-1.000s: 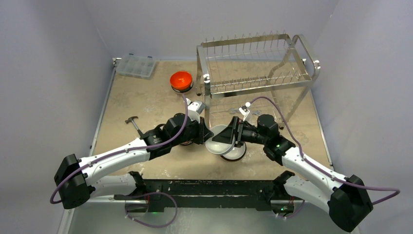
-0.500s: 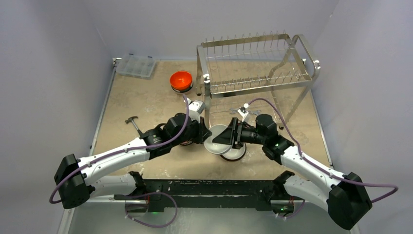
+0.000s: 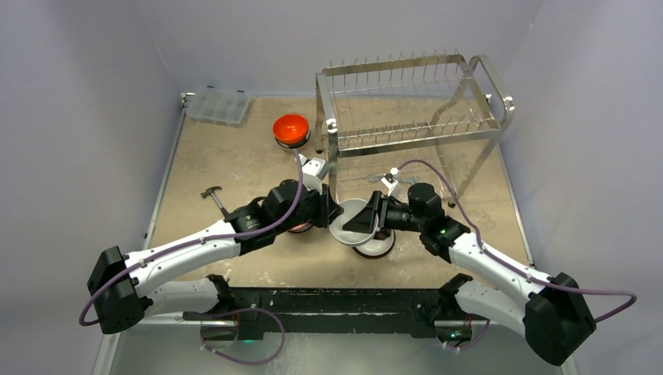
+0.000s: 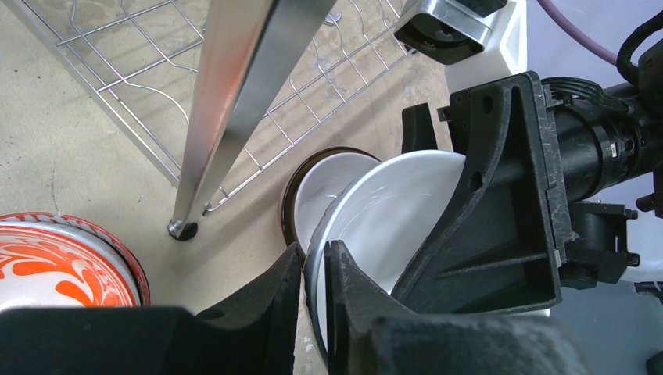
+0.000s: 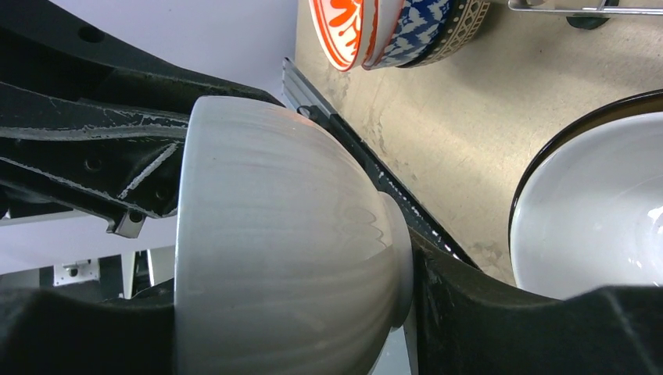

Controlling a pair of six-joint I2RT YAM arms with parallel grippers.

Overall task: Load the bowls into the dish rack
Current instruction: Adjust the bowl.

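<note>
Between left end effector point(image 4: 314, 262) and right end effector point(image 3: 366, 220), white bowl point(image 5: 281, 234), clamped by both

Dish rack point(image 3: 406, 101) far right, compartment box point(image 3: 218, 105) far left, stacked bowls point(image 3: 291, 128) between, held bowl point(image 3: 350, 221) before rack, between left end effector point(image 3: 335, 215) and right end effector point(image 3: 374, 221).

I count one grey bowl point(image 3: 350, 221), one dark-rimmed bowl point(image 3: 376, 247), one orange bowl point(image 3: 290, 126), three stacked bowls point(image 5: 399, 27), one dish rack point(image 3: 406, 101), one clear box point(image 3: 220, 104), one hammer point(image 3: 211, 194).
</note>
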